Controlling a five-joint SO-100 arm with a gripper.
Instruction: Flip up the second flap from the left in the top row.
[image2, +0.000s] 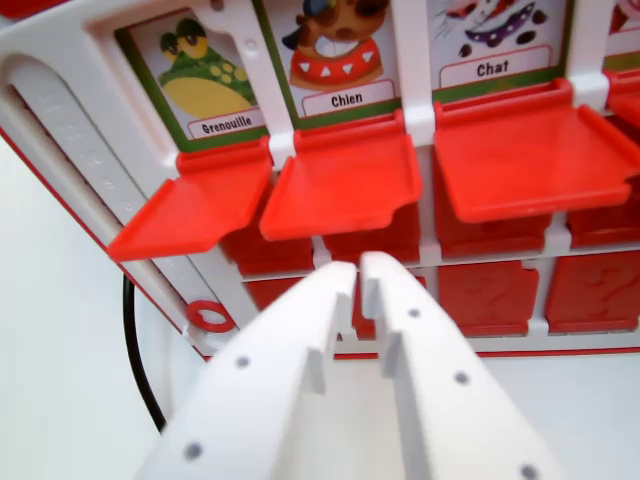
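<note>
Wrist view: the nearly clenched, empty tool (360, 268) sits below the Chien flap (345, 180) (light, stiff, slick plastic), best nudged under its front lip.

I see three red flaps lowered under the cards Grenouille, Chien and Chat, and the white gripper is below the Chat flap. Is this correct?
Not quite. In the wrist view the gripper is below the Chien flap, not the Chat flap. The rest holds: these two and the Grenouille flap are red and lowered under their cards.

The white tool (358, 268), its jaws nearly together, sat just below the red Chien flap (345, 180), between the Grenouille flap (195, 205) and Chat flap (530, 155).
</note>
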